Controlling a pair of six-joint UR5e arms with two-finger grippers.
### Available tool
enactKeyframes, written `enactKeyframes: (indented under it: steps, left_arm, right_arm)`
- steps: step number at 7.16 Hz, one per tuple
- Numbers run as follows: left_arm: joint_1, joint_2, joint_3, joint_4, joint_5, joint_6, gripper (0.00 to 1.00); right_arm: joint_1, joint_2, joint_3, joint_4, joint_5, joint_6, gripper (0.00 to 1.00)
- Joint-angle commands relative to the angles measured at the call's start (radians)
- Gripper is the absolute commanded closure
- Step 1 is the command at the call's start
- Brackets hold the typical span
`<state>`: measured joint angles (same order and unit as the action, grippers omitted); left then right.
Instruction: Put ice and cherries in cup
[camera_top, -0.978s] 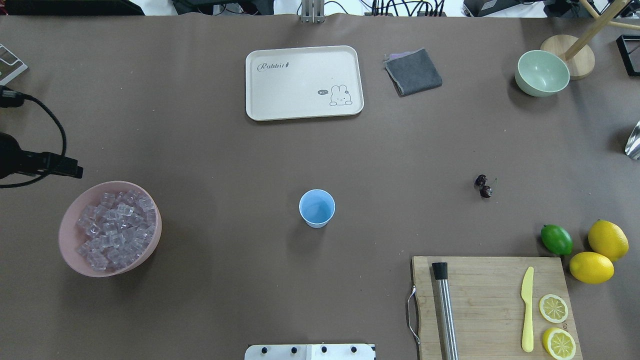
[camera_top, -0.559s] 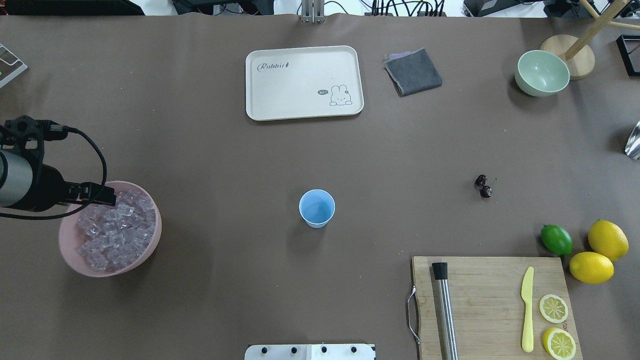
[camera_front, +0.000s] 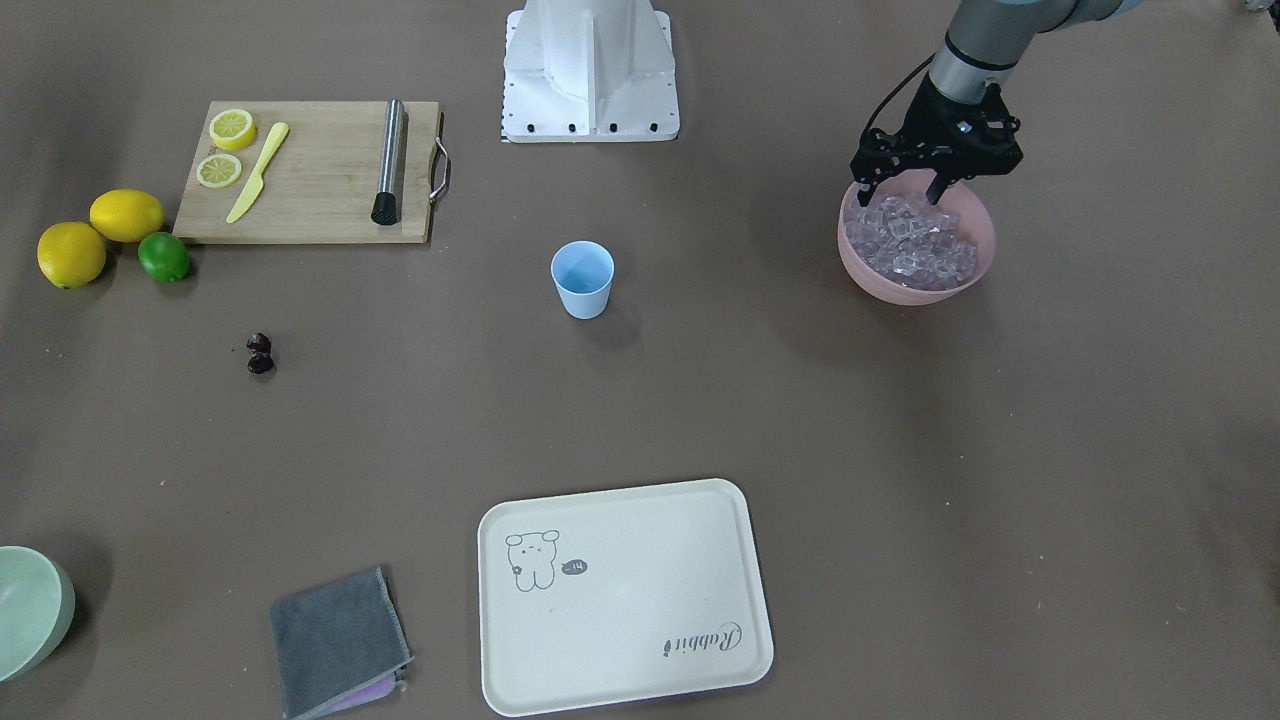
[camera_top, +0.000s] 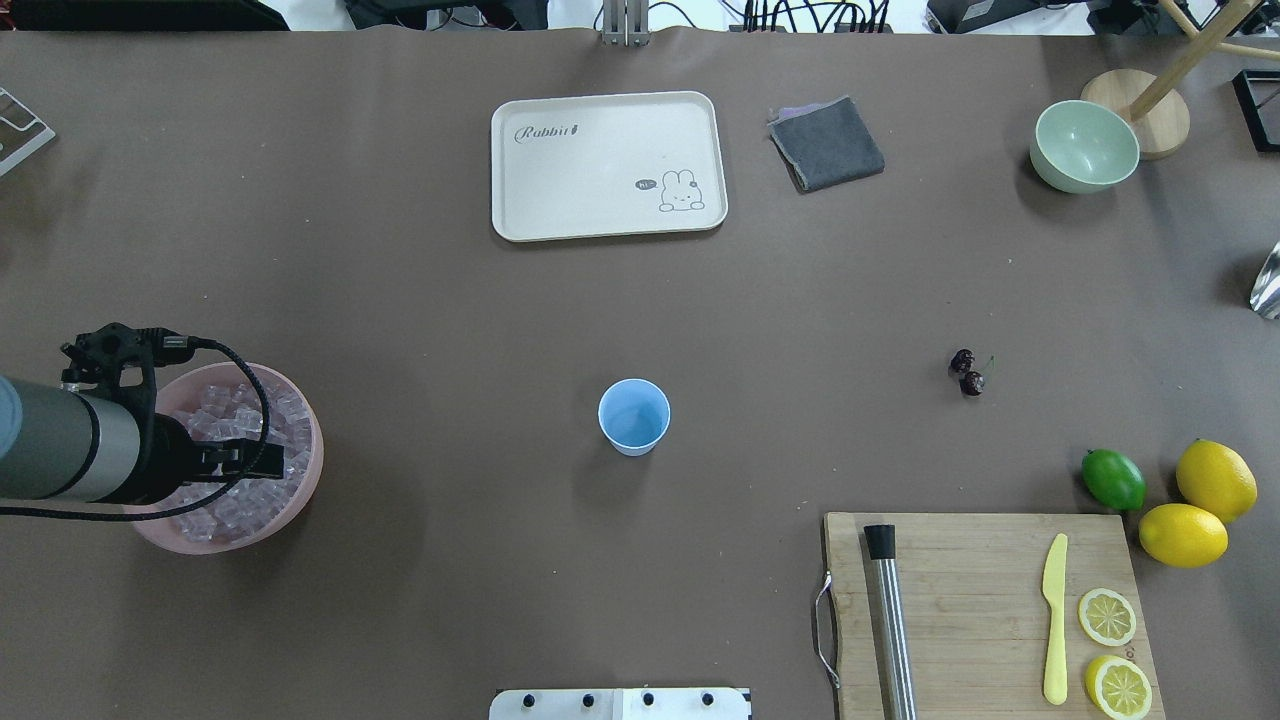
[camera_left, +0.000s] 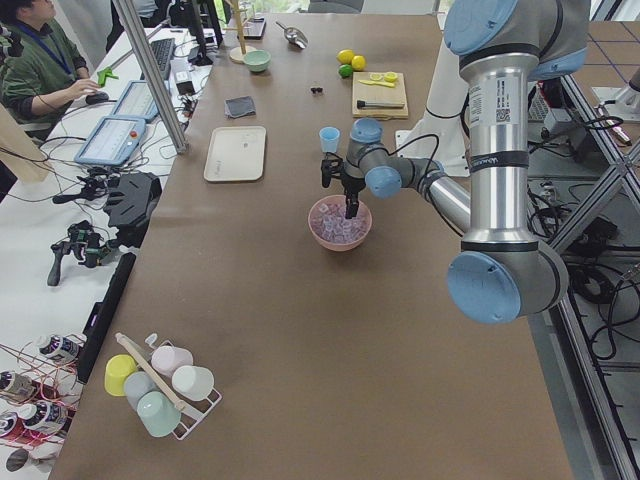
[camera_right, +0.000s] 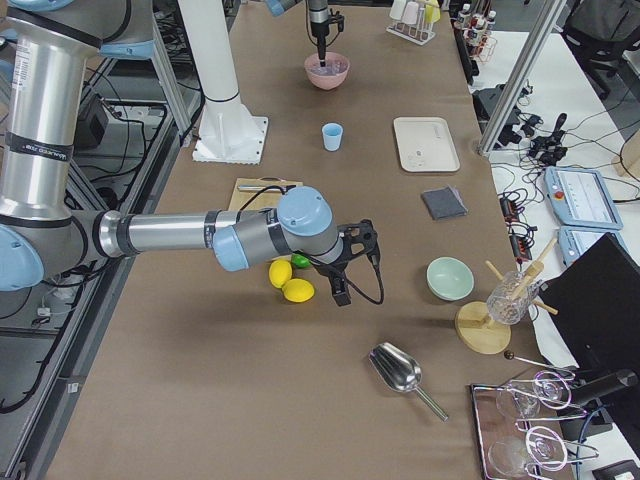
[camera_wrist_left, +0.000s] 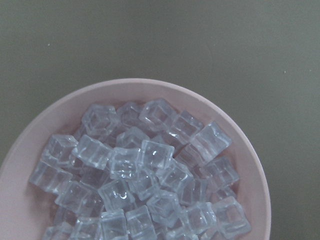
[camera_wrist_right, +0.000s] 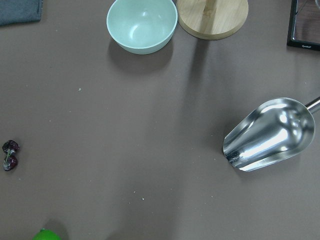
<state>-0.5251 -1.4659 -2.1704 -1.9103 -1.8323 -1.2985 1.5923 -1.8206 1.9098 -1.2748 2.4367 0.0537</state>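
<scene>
The ice (camera_front: 910, 240) fills a pink bowl (camera_front: 915, 290) on my left side; it also shows in the overhead view (camera_top: 230, 420) and close up in the left wrist view (camera_wrist_left: 150, 170). My left gripper (camera_front: 898, 194) is open and empty, pointing down just above the ice, also seen from overhead (camera_top: 262, 460). The light blue cup (camera_top: 633, 416) stands upright and empty at the table's middle. The cherries (camera_top: 966, 372) lie on the table to its right, and show in the right wrist view (camera_wrist_right: 10, 155). My right gripper (camera_right: 345, 275) hovers near the lemons; I cannot tell whether it is open.
A cream tray (camera_top: 608, 165), a grey cloth (camera_top: 826, 143) and a pale green bowl (camera_top: 1084, 146) sit at the far side. A cutting board (camera_top: 985, 610) holds a metal muddler, a yellow knife and lemon slices. A lime (camera_top: 1113, 479), two lemons (camera_top: 1215, 480) and a metal scoop (camera_wrist_right: 270, 135) lie at the right.
My left arm has swung in from the table's left edge and toward the robot's side, and the gripper now hangs over the ice bowl. Cup and cherries have not moved.
</scene>
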Motion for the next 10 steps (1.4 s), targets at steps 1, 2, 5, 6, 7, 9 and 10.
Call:
enactKeyframes:
  steps: [1,2,5,6,7,9,10]
  left_arm:
    - [0.031,0.007,0.014,-0.023,0.027,-0.103,0.02]
    - [0.033,0.03,0.026,-0.026,0.027,-0.102,0.02]
    - [0.06,0.059,0.04,-0.091,0.028,-0.107,0.02]
    - [0.071,0.061,0.041,-0.13,0.028,-0.11,0.02]
    - [0.089,0.058,0.043,-0.131,0.036,-0.128,0.02]
    - [0.131,0.058,0.047,-0.135,0.09,-0.147,0.02]
    - [0.131,0.059,0.046,-0.135,0.09,-0.145,0.02]
  right_arm:
    - [0.0,0.001,0.0,0.0,-0.004,-0.003,0.0]
    - [0.0,0.001,0.0,0.002,-0.004,-0.006,0.0]
    - [0.0,-0.006,-0.002,0.023,-0.005,-0.009,0.0]
    - [0.0,-0.006,-0.002,0.025,-0.005,-0.009,0.0]
    - [0.0,-0.006,-0.002,0.028,-0.005,-0.009,0.0]
    - [0.0,-0.02,-0.002,0.043,-0.005,-0.009,0.0]
    - [0.0,-0.02,-0.002,0.043,-0.005,-0.009,0.0]
